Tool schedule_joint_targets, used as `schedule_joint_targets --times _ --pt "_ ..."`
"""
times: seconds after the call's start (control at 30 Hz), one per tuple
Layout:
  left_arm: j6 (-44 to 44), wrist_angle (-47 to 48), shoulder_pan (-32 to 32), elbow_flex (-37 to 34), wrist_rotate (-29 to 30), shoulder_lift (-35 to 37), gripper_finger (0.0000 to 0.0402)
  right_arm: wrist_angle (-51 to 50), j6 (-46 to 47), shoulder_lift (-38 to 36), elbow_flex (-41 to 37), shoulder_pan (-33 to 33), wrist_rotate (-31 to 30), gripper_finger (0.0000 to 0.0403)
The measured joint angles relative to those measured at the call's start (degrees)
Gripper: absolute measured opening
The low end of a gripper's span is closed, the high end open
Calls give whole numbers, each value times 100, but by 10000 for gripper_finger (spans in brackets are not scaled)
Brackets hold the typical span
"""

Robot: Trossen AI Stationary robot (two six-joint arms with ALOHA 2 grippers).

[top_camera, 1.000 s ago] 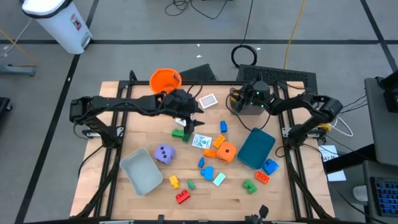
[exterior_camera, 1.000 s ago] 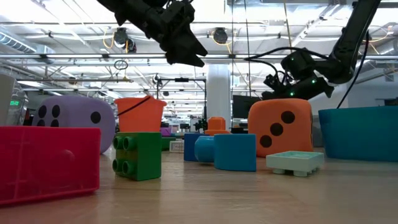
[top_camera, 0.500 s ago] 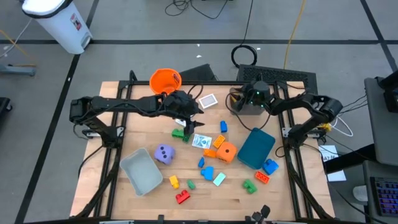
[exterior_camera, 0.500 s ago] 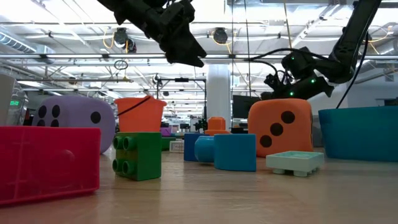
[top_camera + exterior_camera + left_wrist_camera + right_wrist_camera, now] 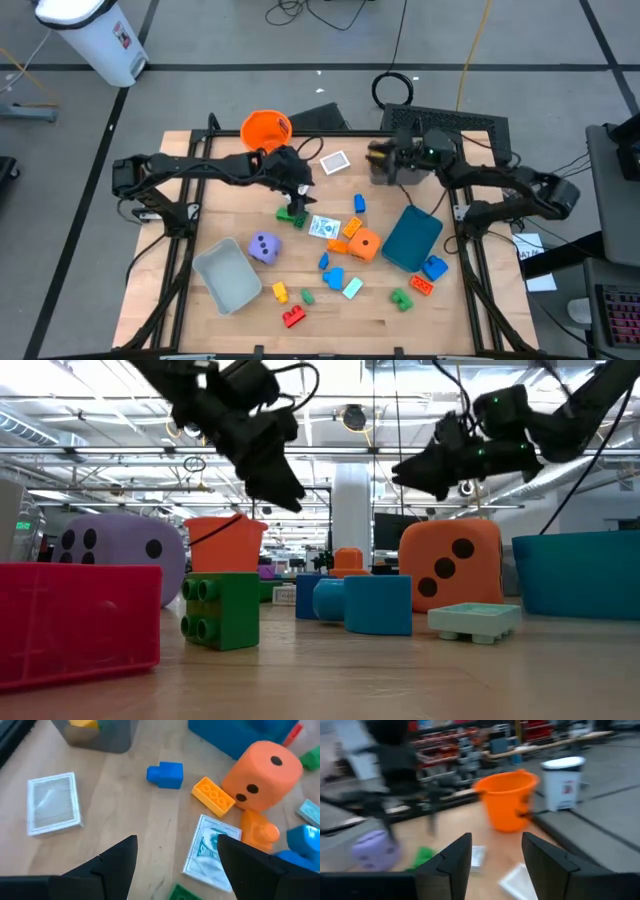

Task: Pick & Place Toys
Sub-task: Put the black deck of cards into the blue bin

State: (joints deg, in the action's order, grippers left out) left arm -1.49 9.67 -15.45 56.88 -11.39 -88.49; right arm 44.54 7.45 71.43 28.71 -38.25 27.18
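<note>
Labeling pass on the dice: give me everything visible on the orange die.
The orange die is a large soft-looking cube with rounded corners and black dots; the low view shows a face with three dots. It sits on the wooden table just left of the teal bin, with an orange block close at its upper-left corner. Neither end effector touches it.

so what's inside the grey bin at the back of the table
The left wrist view shows a yellow block and part of a green one in the grey bin; the picture's edge crops the rest. From above, the right gripper hangs over the bin, open and empty, covering its inside.
</note>
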Motion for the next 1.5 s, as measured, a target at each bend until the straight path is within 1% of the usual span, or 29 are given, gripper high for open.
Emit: schedule_joint_targets --times 0.07,0.13,0.23,0.33,0.43,0.5,0.53,0.57,0.6,0.77,0.87,1.0,1.17,1.5 --pt "88 -819 9 -420 -6 0 278 -11 45 -48 0 418 -44 164" --pt "250 -1557 31 -790 -1 0 278 112 47 -53 0 958 -242 164" --pt "459 -2046 95 -1018 183 0 278 422 -31 -51 0 1908 -977 164" --pt "490 -2022 230 -976 589 20 278 826 -544 -51 0 2952 -2012 164" --pt "497 -1888 513 -914 832 38 278 1129 -1371 -51 0 3895 -3156 164" --pt "484 -1678 773 -889 1019 87 278 1172 -1882 -52 2 4341 -3852 164" --pt "478 -1616 906 -885 1175 94 278 1150 -1992 -51 2 4508 -4142 164" --pt "465 -1545 1045 -879 1378 94 278 1134 -2034 -47 2 4630 -4392 164" --pt "466 -1466 1164 -879 1612 92 278 1126 -2038 -47 2 4712 -4510 164" --pt "466 -1519 1586 -881 2755 92 278 1092 -1749 109 4 4752 -4503 164" --pt "391 -1653 1688 -881 3104 92 278 1081 -1716 264 4 4726 -4502 164" --pt "219 -1735 1723 -881 3123 92 278 1057 -1714 474 4 4726 -4499 164" --pt "203 -1728 1721 -881 3123 92 278 1095 -1712 659 4 4742 -4492 164" --pt "60 -1700 1721 -881 3125 92 278 1080 -1919 722 4 4732 -4491 164"
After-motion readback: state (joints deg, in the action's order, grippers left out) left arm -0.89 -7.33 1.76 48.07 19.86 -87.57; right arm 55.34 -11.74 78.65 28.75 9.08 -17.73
